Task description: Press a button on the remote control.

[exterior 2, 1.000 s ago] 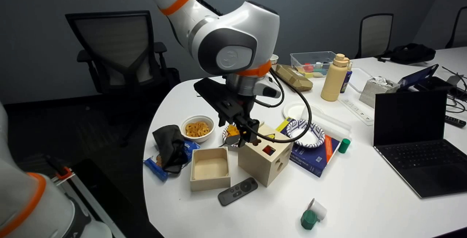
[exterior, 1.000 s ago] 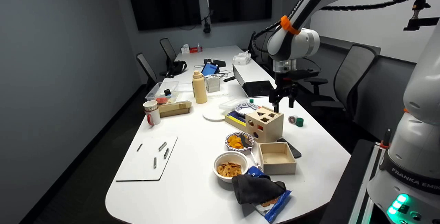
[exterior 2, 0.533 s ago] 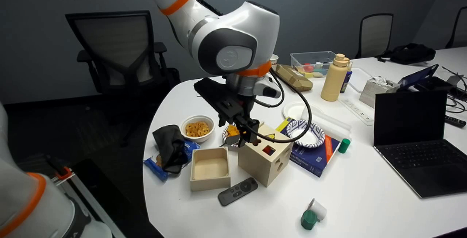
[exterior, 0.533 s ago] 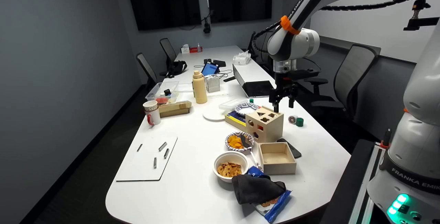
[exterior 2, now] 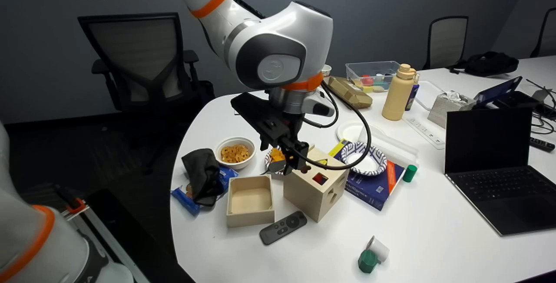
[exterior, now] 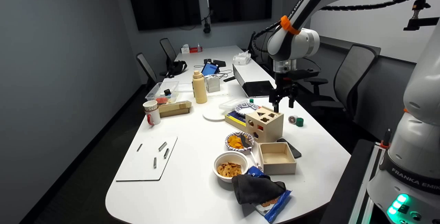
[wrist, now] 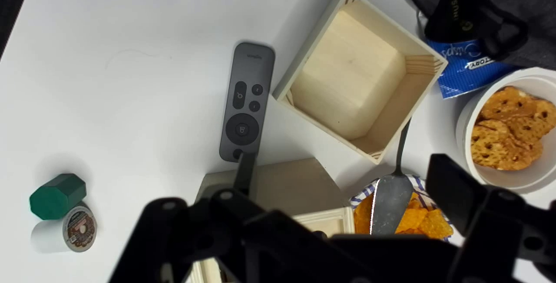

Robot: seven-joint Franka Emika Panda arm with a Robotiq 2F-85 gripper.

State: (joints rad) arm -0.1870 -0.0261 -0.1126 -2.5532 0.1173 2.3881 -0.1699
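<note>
A patterned plate [exterior 2: 369,162] sits on a blue book [exterior 2: 369,188]; a spatula [wrist: 393,202] (blade over orange chips [wrist: 434,223]) rests near a white bowl [wrist: 467,122] of crackers [wrist: 506,142]

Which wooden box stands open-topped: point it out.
The shallow wooden box, its whole floor showing; the taller wooden cube has a top with shaped holes.

The arm [exterior 2: 304,33] bends over; the hand [exterior: 283,105] points down; jaws apart.
</note>
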